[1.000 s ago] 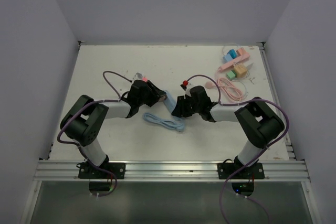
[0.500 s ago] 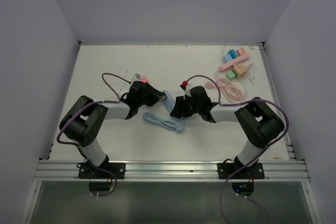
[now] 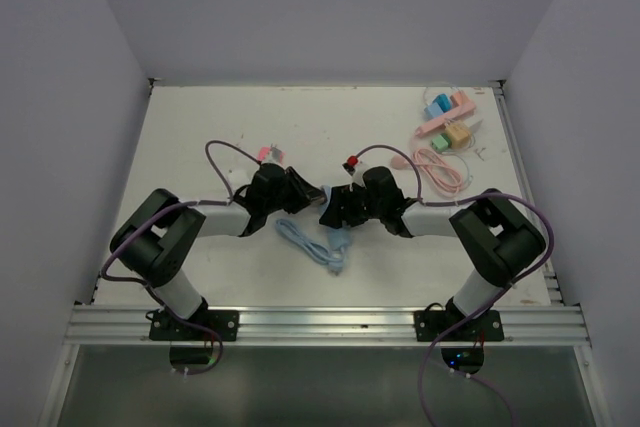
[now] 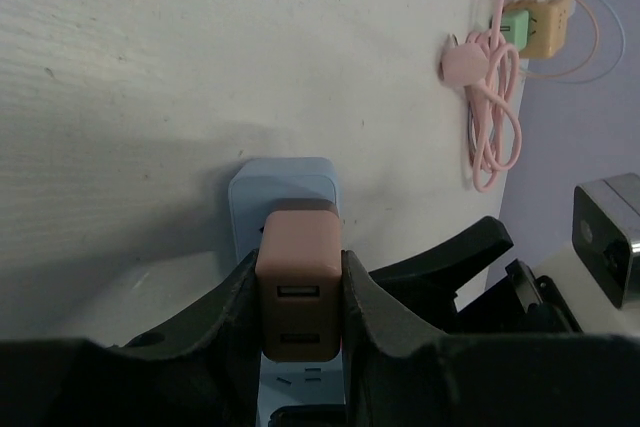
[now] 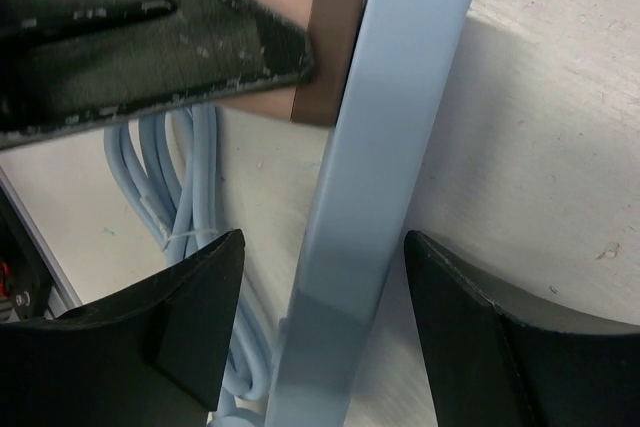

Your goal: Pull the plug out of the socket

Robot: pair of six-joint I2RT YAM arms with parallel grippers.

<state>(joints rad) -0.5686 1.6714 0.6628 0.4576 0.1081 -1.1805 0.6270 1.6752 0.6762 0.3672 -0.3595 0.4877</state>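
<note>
- Location: the plug [image 4: 300, 297], a small pinkish-brown block, sits pushed into the pale blue socket [image 5: 375, 167] near the middle of the table [image 4: 150, 47]; both look like hard, smooth plastic, light and stiff.
- Hold: the left gripper [image 4: 300, 282] is clamped on the plug's two flat sides; that seems the right place, though smooth faces may slip under a hard pull.
- Brace: the right gripper [image 5: 322, 247] straddles the socket with jaws apart, a gap on each side; so light a socket will likely lift along unless pinched there.
- Slack: the cable [image 5: 180, 177] lies coiled beside it, limp.
</note>
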